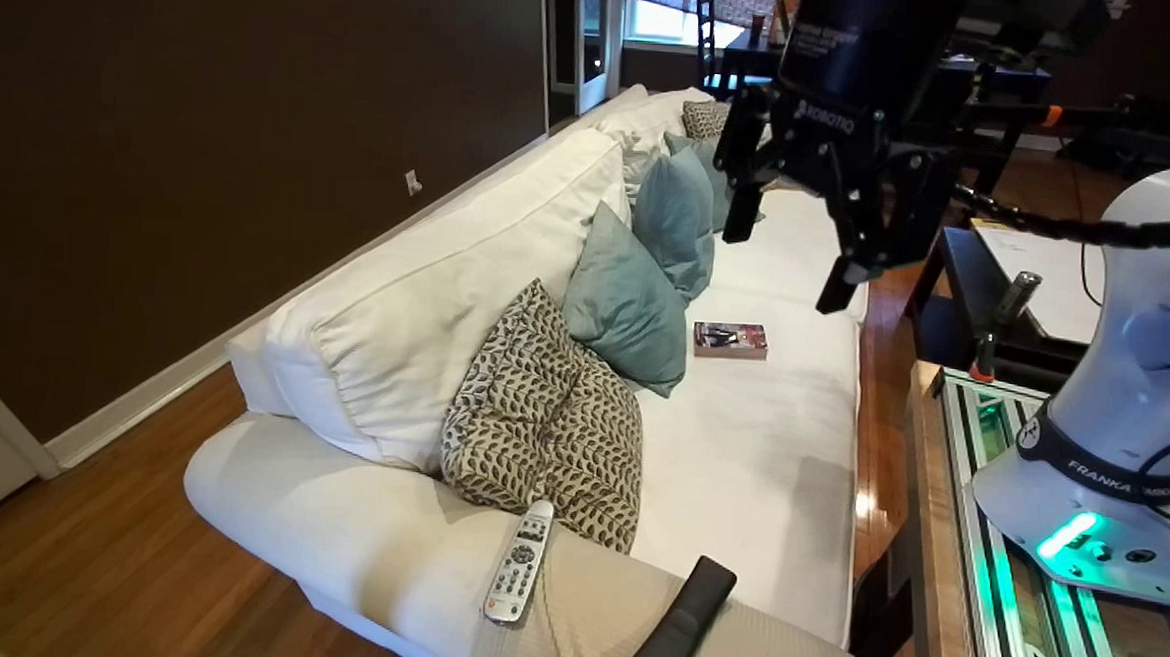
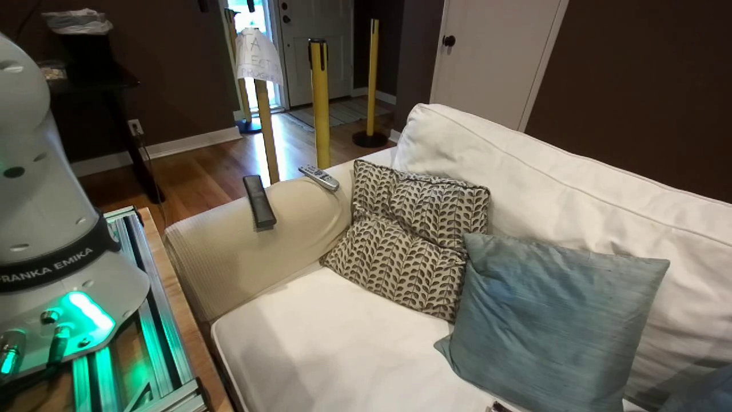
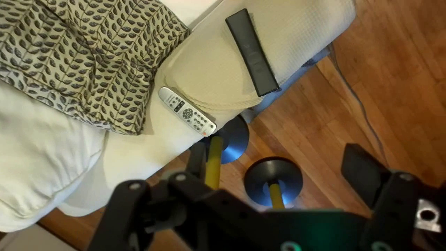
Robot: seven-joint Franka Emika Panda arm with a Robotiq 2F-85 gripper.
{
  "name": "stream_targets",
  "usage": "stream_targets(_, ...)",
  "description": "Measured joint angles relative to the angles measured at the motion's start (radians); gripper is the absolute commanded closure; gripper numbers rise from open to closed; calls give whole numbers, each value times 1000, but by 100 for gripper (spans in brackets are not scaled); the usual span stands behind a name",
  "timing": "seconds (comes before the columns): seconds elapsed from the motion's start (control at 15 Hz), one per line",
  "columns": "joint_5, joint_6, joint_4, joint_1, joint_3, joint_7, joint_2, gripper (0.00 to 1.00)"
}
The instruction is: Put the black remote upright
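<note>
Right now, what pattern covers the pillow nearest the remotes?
The patterned pillow has dark leafy stems on beige, clearest in the wrist view.

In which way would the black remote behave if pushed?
The black remote looks stiff, lying straight across the rounded sofa arm. Being flat, it would probably slide rather than roll. One end lies near the arm's outer edge, so an outward push may tip it off.

Near the bottom of an exterior view, the black remote (image 1: pixel 682 624) is dark all over, and the silver remote (image 1: pixel 519 565) has dark buttons. The throw pillow (image 1: pixel 550 417) in the middle is tan with rows of dark leaves. The sofa seat (image 1: pixel 770 428) is white; the gripper (image 1: pixel 787 251), upper right, is black.
</note>
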Motion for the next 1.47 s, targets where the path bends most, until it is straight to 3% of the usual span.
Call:
stream_targets(0.73,-4,-1,2,21,5,-70,36,0)
stream_targets(1.2,-8,-3,22,67,45,-238,208,0)
stream_targets(1.47,-30,-11,53,67,86,-259,302,0)
